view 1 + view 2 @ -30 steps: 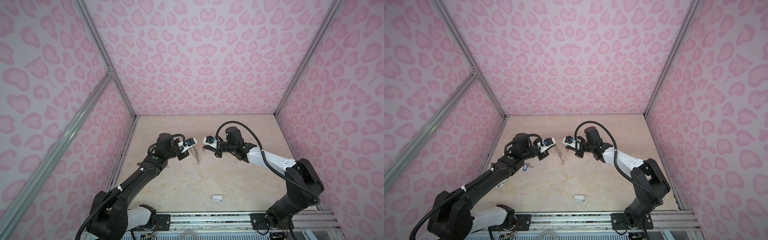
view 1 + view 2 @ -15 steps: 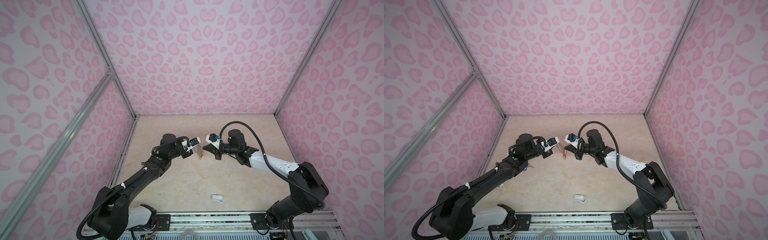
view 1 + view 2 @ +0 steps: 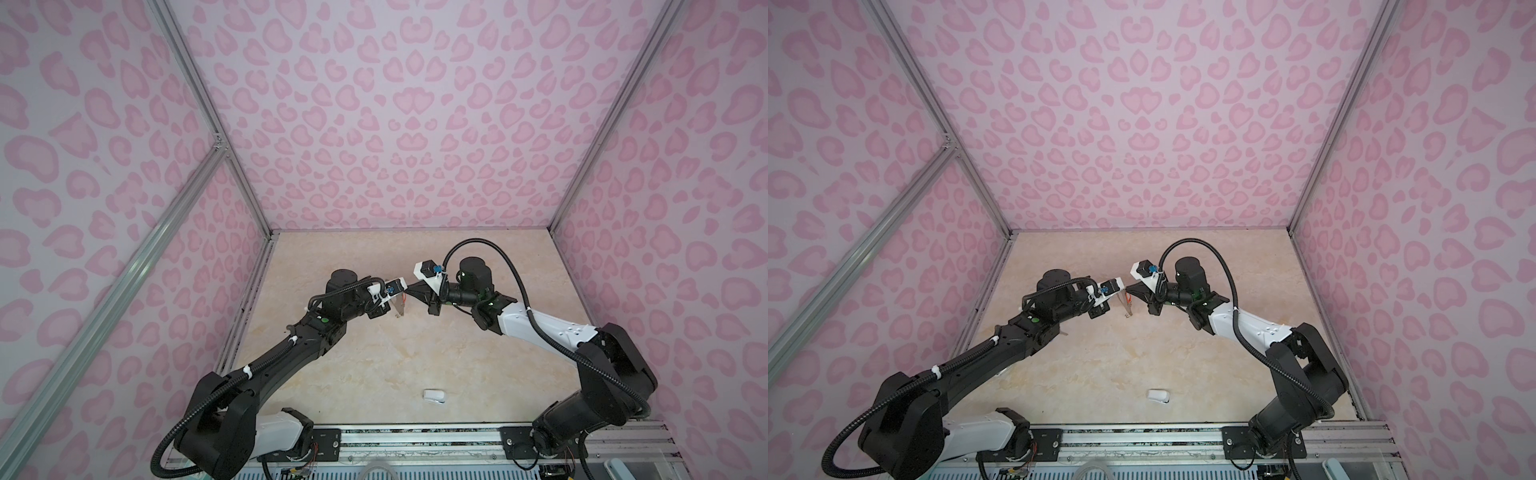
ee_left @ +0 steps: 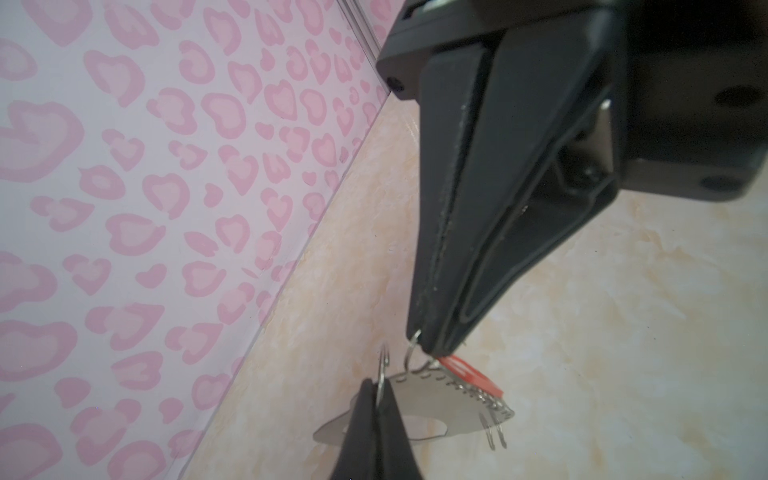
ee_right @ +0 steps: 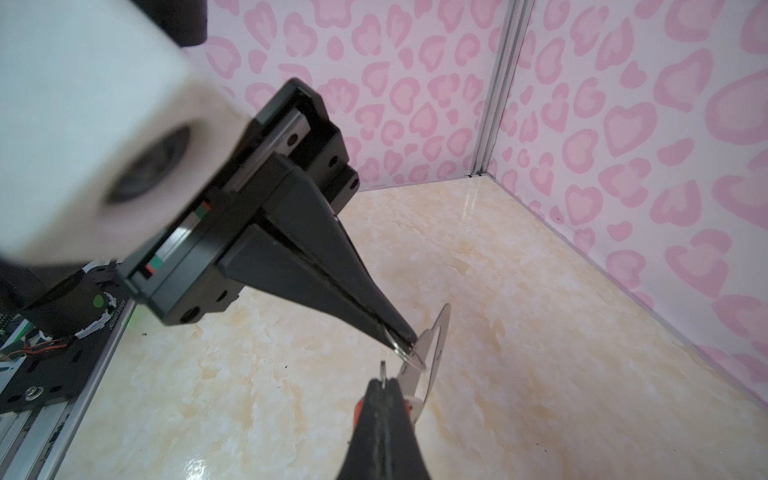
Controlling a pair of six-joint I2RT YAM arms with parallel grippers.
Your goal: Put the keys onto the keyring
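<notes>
In both top views the keyring (image 3: 400, 306) is held over the middle of the table (image 3: 374, 365), well apart from the walls (image 3: 415, 124), between left gripper (image 3: 390, 308) and right gripper (image 3: 408, 292).

Left wrist view: the left gripper is clamped on a wire ring (image 4: 382, 368), and the right gripper pinches another wire ring by the orange tag (image 4: 469, 376).

Right wrist view: the keyring is edge-on, with open table around it.

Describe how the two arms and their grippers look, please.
Both arms, left arm and right arm, are mostly black with white link covers and a black ribbed hose. Small green marks sit on the joints. White camera housings sit at the wrists. The left gripper and right gripper have long black tapering fingers.
</notes>
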